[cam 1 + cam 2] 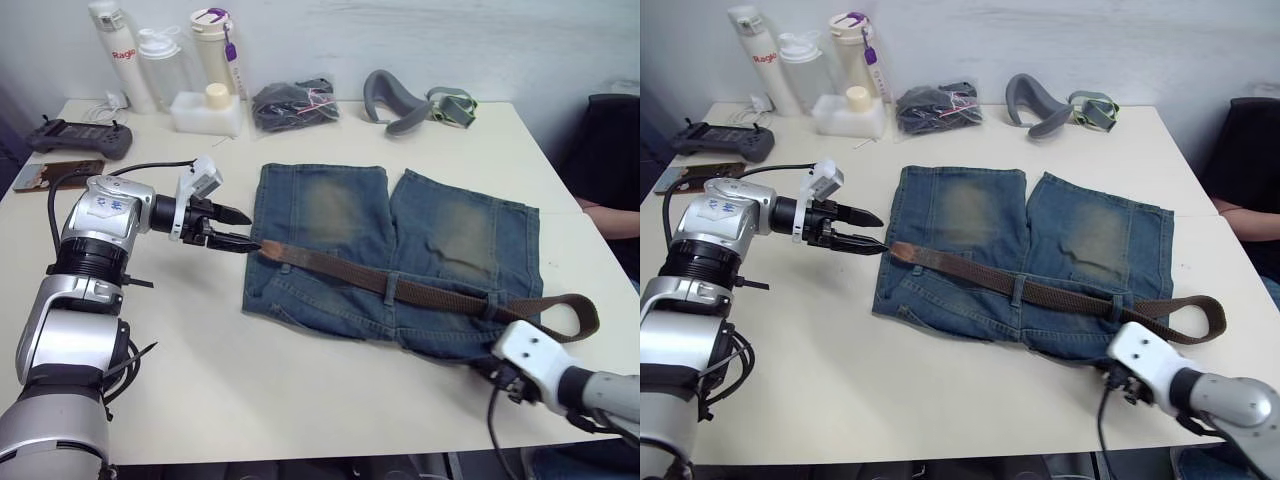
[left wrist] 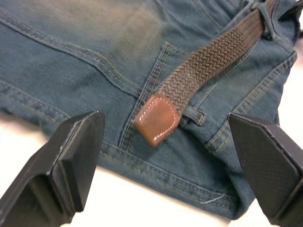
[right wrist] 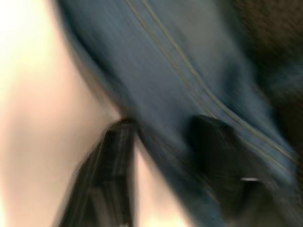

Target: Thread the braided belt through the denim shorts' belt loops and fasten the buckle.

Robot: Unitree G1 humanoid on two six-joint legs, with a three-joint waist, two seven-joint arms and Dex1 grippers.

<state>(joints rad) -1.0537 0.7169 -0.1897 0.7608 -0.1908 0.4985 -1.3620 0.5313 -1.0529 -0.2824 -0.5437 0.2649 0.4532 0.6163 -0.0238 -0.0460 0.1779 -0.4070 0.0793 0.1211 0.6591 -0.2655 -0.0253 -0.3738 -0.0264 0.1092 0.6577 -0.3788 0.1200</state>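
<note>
Left wrist view: my left gripper (image 2: 163, 165) spread wide around braided belt (image 2: 208, 64) leather tip; limp, grippy weave, pinch stiff tip. Right gripper's at least partly open; whether it's moving, unclear.

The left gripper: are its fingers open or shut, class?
Open. The left gripper shows its two black fingers spread wide apart, with the braided belt's tan leather tip lying between them, untouched.

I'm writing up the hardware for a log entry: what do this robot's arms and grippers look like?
Both arms are silver-grey metal with black ribbed joint rings. The left arm carries small blue markings on its round housing, black cables looping alongside, and a white block at the wrist. The left gripper has two black, pointed fingers with flat wedge-shaped pads. The right arm ends in a white wrist housing with a black cable hanging below.
</note>
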